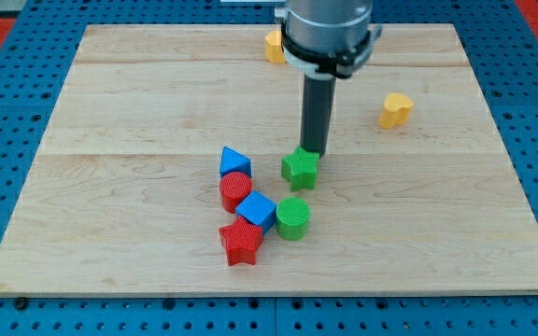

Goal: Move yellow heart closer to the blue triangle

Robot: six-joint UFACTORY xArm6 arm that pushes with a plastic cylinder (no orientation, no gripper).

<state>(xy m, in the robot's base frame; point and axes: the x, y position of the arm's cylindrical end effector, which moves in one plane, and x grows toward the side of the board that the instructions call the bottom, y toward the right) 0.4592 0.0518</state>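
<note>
The yellow heart [395, 109] lies at the view's right, upper half of the board. The blue triangle [233, 161] sits near the board's middle, at the top of a cluster of blocks. My tip [312, 150] is at the end of the dark rod, touching the top edge of a green star-shaped block [300, 169]. The tip is well to the left of and below the yellow heart, and to the right of the blue triangle.
Below the blue triangle are a red cylinder [235, 190], a blue cube [257, 211], a green cylinder [292, 218] and a red star [241, 242]. Another yellow block [274, 45] lies at the view's top, partly behind the arm. The wooden board [110, 112] rests on a blue pegboard.
</note>
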